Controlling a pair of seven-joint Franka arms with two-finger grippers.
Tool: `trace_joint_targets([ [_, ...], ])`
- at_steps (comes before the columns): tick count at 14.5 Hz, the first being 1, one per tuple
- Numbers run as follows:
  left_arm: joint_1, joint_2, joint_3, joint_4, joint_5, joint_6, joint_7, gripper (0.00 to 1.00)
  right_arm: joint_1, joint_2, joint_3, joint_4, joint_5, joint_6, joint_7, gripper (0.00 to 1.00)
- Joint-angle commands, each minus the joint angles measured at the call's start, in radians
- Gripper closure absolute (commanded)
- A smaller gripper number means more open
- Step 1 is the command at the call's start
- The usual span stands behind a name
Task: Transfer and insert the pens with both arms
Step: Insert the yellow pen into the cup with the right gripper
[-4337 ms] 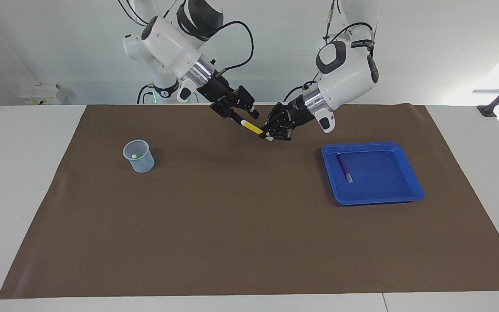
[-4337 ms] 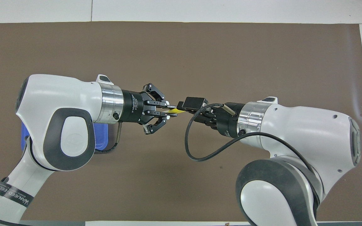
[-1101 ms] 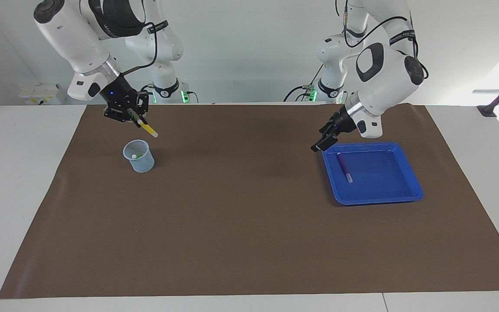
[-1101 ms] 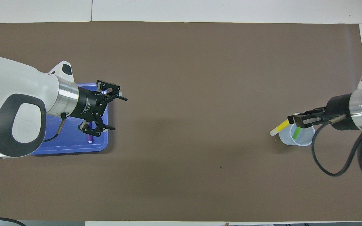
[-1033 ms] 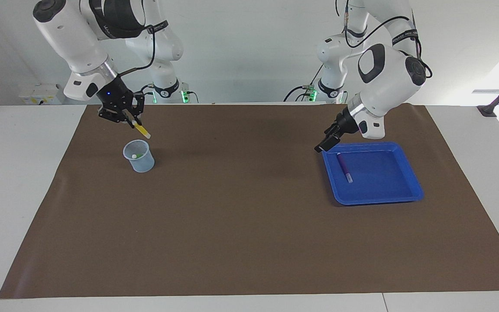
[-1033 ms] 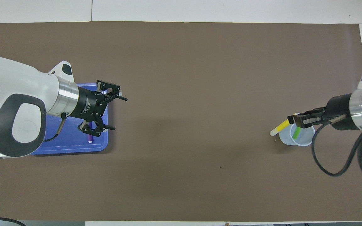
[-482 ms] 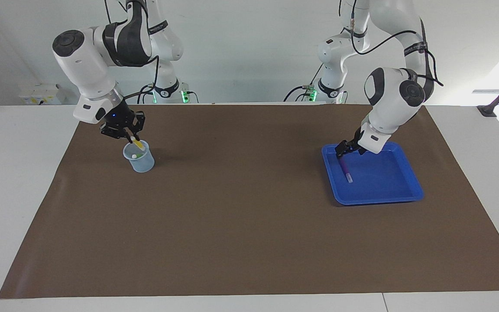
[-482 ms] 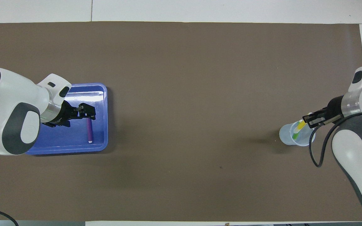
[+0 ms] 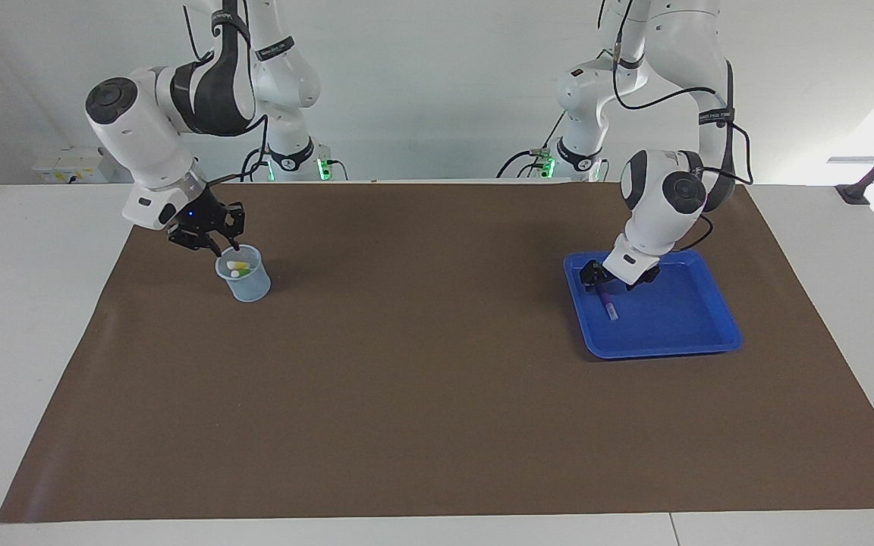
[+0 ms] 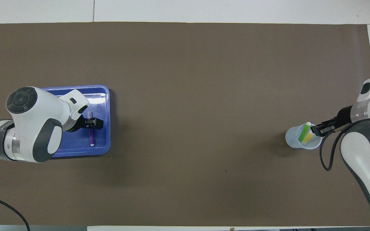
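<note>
Robotics lab: paired arms (image 9: 664, 193), tray and cup on table (image 9: 27, 303)

The left arm folds down steeply from its base, wrist bent low, and the left gripper (image 9: 597, 278) points almost straight down with its jaws spread wide. The right arm reaches out toward its own end of the worktop, elbow raised, forearm sloping down; the right gripper (image 9: 218, 244) tilts downward, its jaws parted and holding nothing.
</note>
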Motion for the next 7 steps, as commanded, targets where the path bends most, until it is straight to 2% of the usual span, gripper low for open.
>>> trace_joint_targets([
  [1,-0.010,0.026,0.003,-0.007,0.025,0.040,0.002,0.03,-0.007,-0.006,0.013,-0.007,-0.015,0.016,-0.018,0.00],
  [5,-0.010,0.040,0.005,-0.006,0.025,0.055,0.000,0.11,0.007,0.009,0.024,0.062,0.037,-0.011,0.054,0.00],
  [7,-0.008,0.041,0.005,-0.006,0.025,0.055,0.002,0.22,0.054,0.009,0.026,0.098,0.131,-0.043,0.098,0.00],
])
